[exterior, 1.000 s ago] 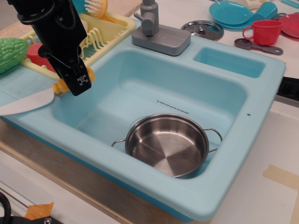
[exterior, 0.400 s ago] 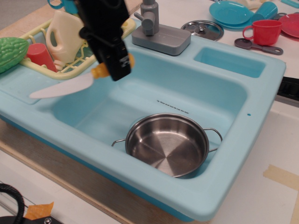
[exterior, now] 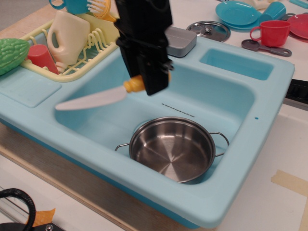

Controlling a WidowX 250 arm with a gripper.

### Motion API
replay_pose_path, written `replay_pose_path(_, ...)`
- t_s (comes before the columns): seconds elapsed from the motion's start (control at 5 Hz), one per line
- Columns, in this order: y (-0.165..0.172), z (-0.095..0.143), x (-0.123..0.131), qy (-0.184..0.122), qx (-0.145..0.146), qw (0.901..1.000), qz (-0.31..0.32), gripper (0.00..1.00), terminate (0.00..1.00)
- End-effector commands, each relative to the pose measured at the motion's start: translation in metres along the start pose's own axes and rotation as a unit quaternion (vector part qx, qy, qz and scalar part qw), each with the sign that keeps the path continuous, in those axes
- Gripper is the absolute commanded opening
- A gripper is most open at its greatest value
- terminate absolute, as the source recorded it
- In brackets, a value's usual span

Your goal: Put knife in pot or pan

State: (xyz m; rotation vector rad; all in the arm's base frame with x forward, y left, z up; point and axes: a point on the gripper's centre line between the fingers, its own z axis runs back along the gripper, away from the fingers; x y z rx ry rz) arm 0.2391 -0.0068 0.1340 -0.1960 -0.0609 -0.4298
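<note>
The knife (exterior: pixel 94 99) has a long white blade pointing left and a yellow-orange handle. My black gripper (exterior: pixel 150 83) is shut on that handle and holds the knife level in the air over the sink basin. The shiny steel pot (exterior: pixel 172 149) with two wire loop handles sits empty in the front of the light blue sink (exterior: pixel 250 130). The gripper is above and a little behind the pot's left rim, and the blade sticks out to the left of the pot.
A yellow dish rack (exterior: pixel 72 48) with a cream jug and red cup stands back left, next to a green toy vegetable (exterior: pixel 10 53). The grey faucet (exterior: pixel 180 41) is behind the gripper. A steel lid (exterior: pixel 208 30), red cup (exterior: pixel 270 32), grey-purple spoon (exterior: pixel 264 47) and teal plate lie back right.
The gripper has carried the knife to the right, from over the sink's left rim by the dish rack to above the basin near the pot.
</note>
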Motion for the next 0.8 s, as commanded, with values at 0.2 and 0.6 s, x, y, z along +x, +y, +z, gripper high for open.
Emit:
replay_pose_path(0.2,-0.029,-0.013,0.001,0.058,-0.003,0.9967,0.057,0.0,0.0)
replay_pose_path(0.6,-0.022,-0.035,0.008,0.062,-0.028,0.9967,0.045,0.0,1.0)
